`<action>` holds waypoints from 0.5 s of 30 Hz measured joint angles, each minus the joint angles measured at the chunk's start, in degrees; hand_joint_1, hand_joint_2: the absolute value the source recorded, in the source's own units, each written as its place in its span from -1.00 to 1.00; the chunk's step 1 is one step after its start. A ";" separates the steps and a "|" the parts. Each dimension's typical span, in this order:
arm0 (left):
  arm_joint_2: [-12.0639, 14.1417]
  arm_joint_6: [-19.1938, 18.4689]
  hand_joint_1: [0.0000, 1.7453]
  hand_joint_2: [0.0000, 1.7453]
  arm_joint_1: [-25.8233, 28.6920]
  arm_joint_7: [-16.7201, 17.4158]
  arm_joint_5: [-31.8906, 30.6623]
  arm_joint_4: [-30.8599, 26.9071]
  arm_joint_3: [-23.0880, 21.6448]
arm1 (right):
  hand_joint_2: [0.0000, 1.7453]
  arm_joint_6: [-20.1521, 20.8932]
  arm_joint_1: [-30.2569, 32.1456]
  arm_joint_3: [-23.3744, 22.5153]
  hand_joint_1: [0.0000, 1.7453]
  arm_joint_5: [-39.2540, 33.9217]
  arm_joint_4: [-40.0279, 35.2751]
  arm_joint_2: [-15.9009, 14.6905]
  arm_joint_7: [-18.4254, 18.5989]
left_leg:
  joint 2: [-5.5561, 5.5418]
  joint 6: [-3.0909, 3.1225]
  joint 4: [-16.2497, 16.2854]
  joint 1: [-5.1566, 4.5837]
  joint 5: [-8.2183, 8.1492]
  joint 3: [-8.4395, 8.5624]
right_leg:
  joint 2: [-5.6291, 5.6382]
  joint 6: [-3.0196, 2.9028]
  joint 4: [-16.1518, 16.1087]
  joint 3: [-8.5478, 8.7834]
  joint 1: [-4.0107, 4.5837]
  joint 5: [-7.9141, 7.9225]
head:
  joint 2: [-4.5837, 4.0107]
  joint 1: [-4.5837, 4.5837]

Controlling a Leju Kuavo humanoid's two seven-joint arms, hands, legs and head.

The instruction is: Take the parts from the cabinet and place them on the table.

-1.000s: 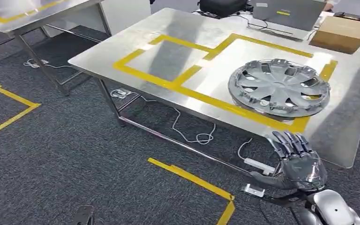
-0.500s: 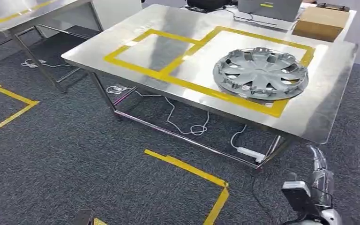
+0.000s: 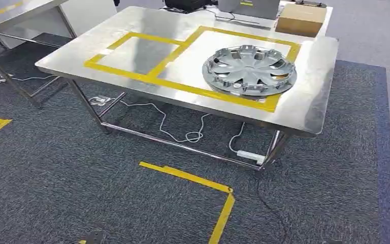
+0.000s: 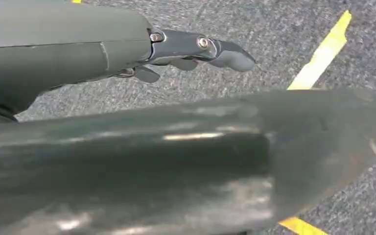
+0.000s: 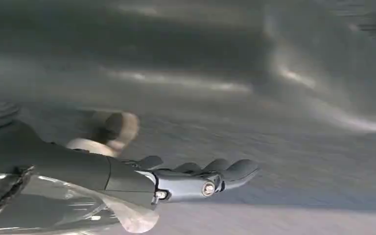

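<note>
Hubcap [image 3: 249, 70] lies flat on steel table [image 3: 315, 101], inside right-hand square of yellow tape outline [image 3: 147, 76]. Left hand [image 4: 196, 49] seen from left wrist, fingers extended, holding nothing, over grey carpet with yellow floor tape [image 4: 323, 49]. Right hand [image 5: 200, 178] seen from right wrist, fingers straight, empty. Cardboard box [image 3: 300, 19] at table's far edge. White cable [image 3: 183, 133] and power strip [image 3: 250, 156] under table, on grey carpet [image 3: 81, 173].

The surface [image 3: 310, 109] is brushed, reflective steel; the hubcap [image 3: 249, 70] — silver-grey plastic with a soft sheen; the carpet [image 3: 81, 193] is rough, matt grey.
</note>
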 joint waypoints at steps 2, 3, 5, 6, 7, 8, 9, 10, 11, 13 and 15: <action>-0.07 0.00 -1.00 -1.00 -0.02 0.07 -0.07 0.00 0.07 | -1.00 -0.09 -0.96 -1.29 -1.00 0.13 2.73 0.26 0.50 | 0.11 -0.80 0.73 -0.40 -0.21 -0.64 | 0.25 -1.10 -1.09 0.81 0.32 -0.81 | 0.00 -0.26; -0.13 0.00 -1.00 -1.00 -0.04 0.09 -0.13 0.00 0.09 | -1.00 -0.13 -1.19 -1.90 -1.00 0.17 4.00 0.26 0.79 | 0.12 -1.06 0.77 -0.38 -0.04 -0.58 | 0.23 -1.26 -0.89 0.62 0.45 -0.75 | 0.00 -0.24; -0.17 0.02 -1.00 -1.00 -0.01 0.09 -0.17 0.00 0.15 | -1.00 -0.13 -1.32 -2.77 -1.00 0.22 5.79 0.31 0.85 | 0.12 -1.60 0.90 -0.19 -0.04 -0.60 | 0.25 -1.97 -0.90 0.49 0.43 -0.54 | -0.02 -0.20; -0.17 0.02 -1.00 -1.00 0.00 0.09 -0.17 0.00 0.15 | -1.00 -0.15 -1.48 -3.14 -1.00 0.24 6.42 0.39 0.83 | -0.65 -2.01 1.66 -0.02 -1.02 -0.88 | 0.22 -2.42 -1.05 0.48 0.25 -0.32 | 0.00 -0.26; -0.17 0.02 -1.00 -1.00 -0.01 0.09 -0.20 0.00 0.17 | -1.00 -0.15 -1.73 -3.36 -1.00 0.24 6.92 0.44 0.94 | -1.53 -2.20 4.26 -0.02 -3.10 -2.02 | 0.27 -2.82 -1.05 0.30 0.26 -0.24 | 0.00 -0.46; -0.18 0.00 -1.00 -1.00 0.02 0.09 -0.28 0.00 0.20 | -1.00 0.06 -2.11 -3.60 -1.00 0.26 7.51 0.46 1.76 | -1.99 -2.30 9.10 -0.01 -5.83 -4.11 | 0.38 -3.13 -1.04 0.07 0.33 -0.13 | 0.00 -0.42; -0.17 0.00 -1.00 -1.00 0.04 0.09 -0.37 0.00 0.22 | -1.00 0.57 -2.33 -3.87 -1.00 0.26 7.89 0.48 2.73 | -2.09 -2.36 14.01 -0.01 -8.02 -6.30 | 0.46 -3.32 -1.02 -0.17 0.46 -0.01 | 0.00 -0.46; -0.17 0.00 -1.00 -1.00 0.10 0.17 -0.44 0.00 0.22 | -1.00 1.55 -2.36 -4.21 -1.00 0.41 8.30 0.48 3.75 | -2.15 -2.34 18.36 -0.01 -9.51 -8.28 | 0.54 -3.47 -1.00 -0.35 0.60 0.09 | 0.00 -0.44; -0.17 0.00 -1.00 -1.00 0.18 0.26 -0.59 0.00 0.22 | -1.00 2.36 -2.37 -4.46 -1.00 0.74 8.61 0.55 4.68 | -2.19 -2.27 19.98 -0.01 -9.47 -9.06 | 0.62 -3.50 -0.98 -0.44 0.72 0.12 | 0.00 -0.42; -0.22 0.00 -1.00 -1.00 0.29 0.18 -0.96 0.00 0.22 | -1.00 3.54 -2.36 -4.65 -1.00 1.90 9.32 0.83 6.10 | -2.25 -1.83 15.44 -0.04 -5.56 -6.88 | 0.81 -3.50 -0.89 -0.41 0.91 0.16 | -0.02 -0.42; -0.24 -0.15 -1.00 -1.00 0.27 -1.50 -0.96 0.00 0.28 | -1.00 4.24 -2.51 -4.83 -1.00 2.66 9.67 1.18 5.81 | -2.08 -1.04 5.08 -0.16 -0.26 -2.14 | 0.66 -3.47 -0.73 -0.35 1.01 0.18 | 0.00 -0.48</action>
